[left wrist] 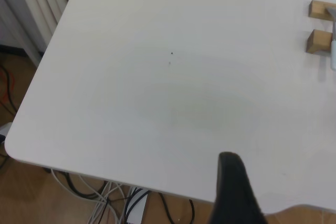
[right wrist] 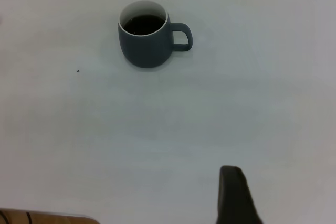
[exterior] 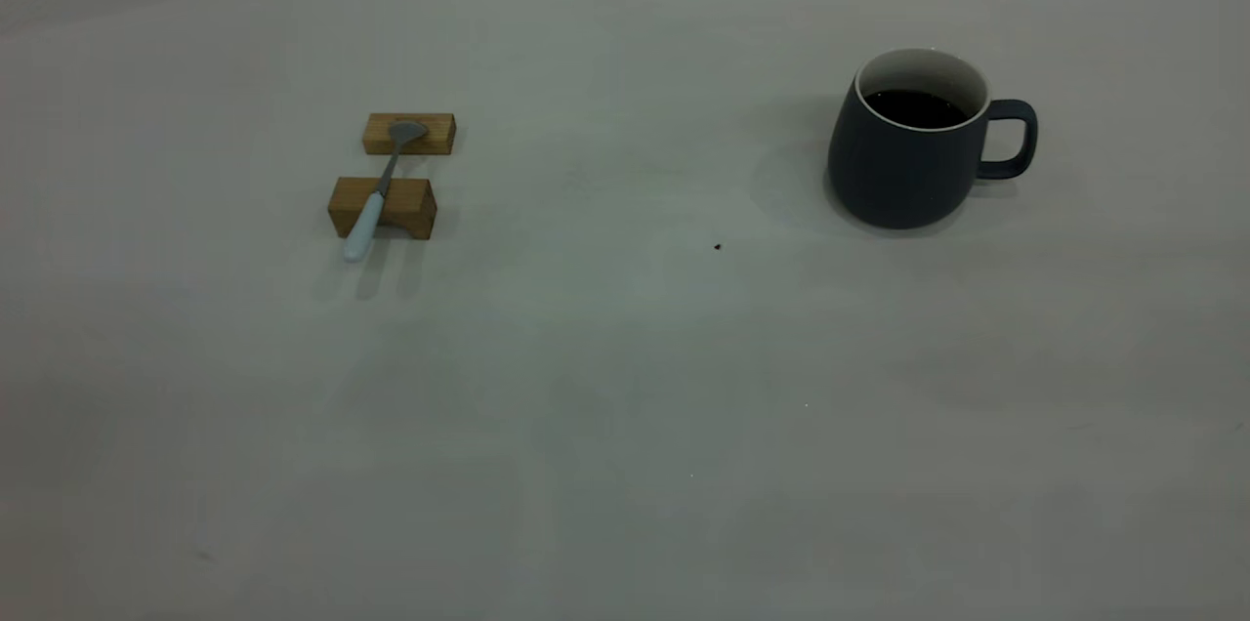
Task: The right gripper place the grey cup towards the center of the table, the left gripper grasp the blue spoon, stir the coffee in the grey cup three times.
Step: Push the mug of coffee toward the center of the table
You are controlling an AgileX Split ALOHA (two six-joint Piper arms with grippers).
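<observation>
Well, the table (exterior: 625, 387) carries the grey cup (exterior: 903, 157) upright, far right of the two wooden blocks (exterior: 383, 207), handle turned away from them, coffee (exterior: 914, 107) inside. Across both blocks lies the blue spoon (exterior: 379, 193), bowl on the farther block, handle overhanging the nearer one. Only the wrist views show a dark finger each, left gripper (left wrist: 233, 192) and right gripper (right wrist: 233, 195); I cannot tell whether either is spread or closed.
</observation>
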